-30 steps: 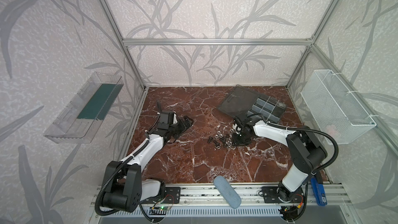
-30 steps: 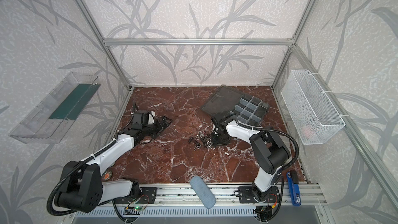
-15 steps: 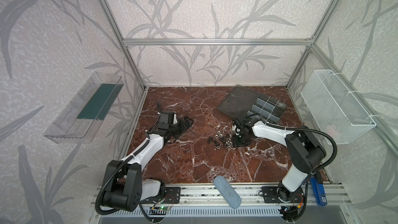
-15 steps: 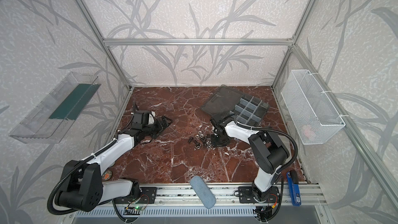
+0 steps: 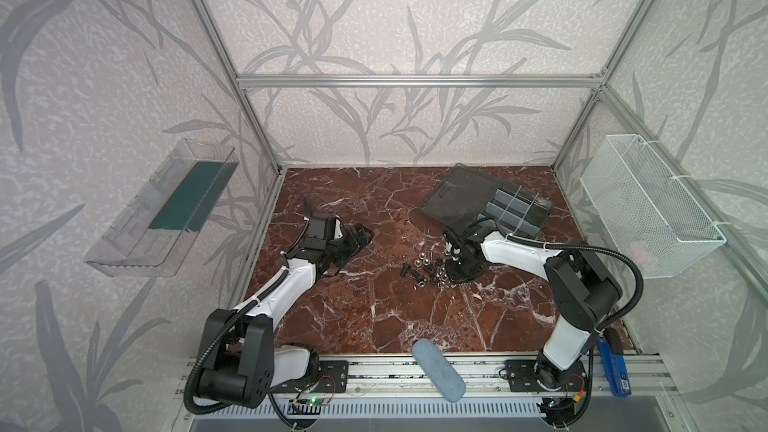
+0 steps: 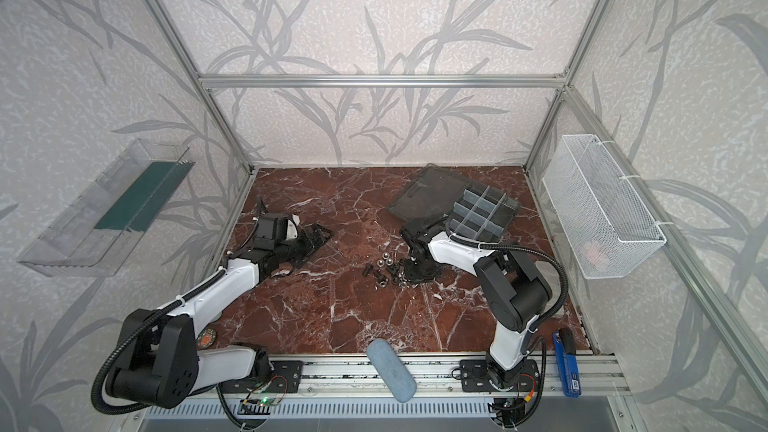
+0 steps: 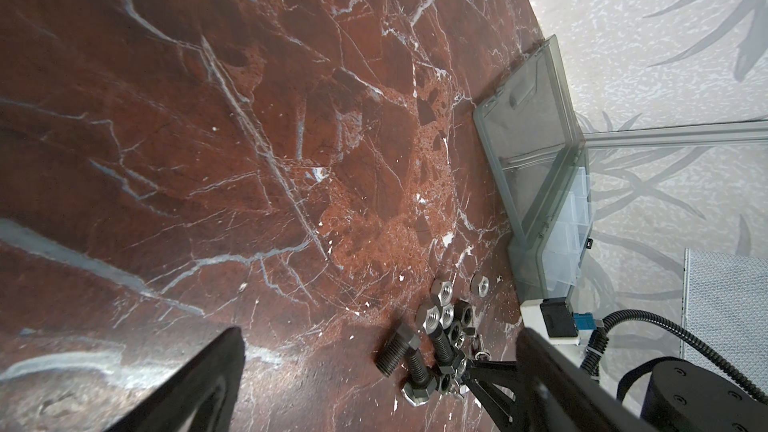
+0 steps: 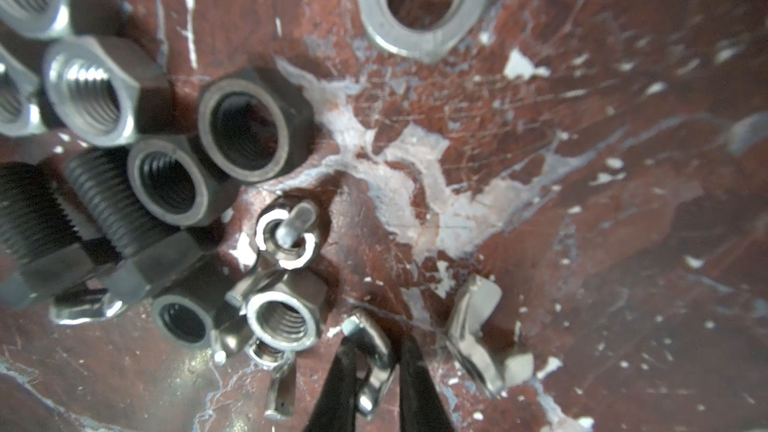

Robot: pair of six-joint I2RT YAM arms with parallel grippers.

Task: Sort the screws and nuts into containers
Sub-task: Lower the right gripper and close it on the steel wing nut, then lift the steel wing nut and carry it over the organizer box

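Observation:
A small pile of black screws [image 5: 409, 270] [image 7: 395, 351] [image 8: 104, 201] and silver hex nuts [image 5: 424, 259] [image 7: 442, 292] [image 8: 89, 91] lies mid-floor. My right gripper [image 5: 451, 278] [image 6: 409, 278] [image 8: 374, 371] points straight down at the pile's right edge. It is shut on a small silver wing nut [image 8: 370, 347] resting on the marble. The containers are compartments of a dark grey organizer box [image 5: 519, 209] [image 6: 482, 211] [image 7: 552, 251], lid open, behind the right arm. My left gripper [image 5: 359, 238] [image 6: 318, 236] [image 7: 380, 330] lies low at the left, open and holding nothing.
More wing nuts [image 8: 478, 326] and a thin silver ring nut [image 8: 419, 2] lie by the right fingers. A white mesh basket [image 5: 648, 205] hangs on the right wall and a clear tray [image 5: 166, 205] on the left. A blue-grey pad [image 5: 438, 369] lies across the front rail.
The right gripper's jaws have closed in on the wing nut at the pile's edge. The left arm has not moved.

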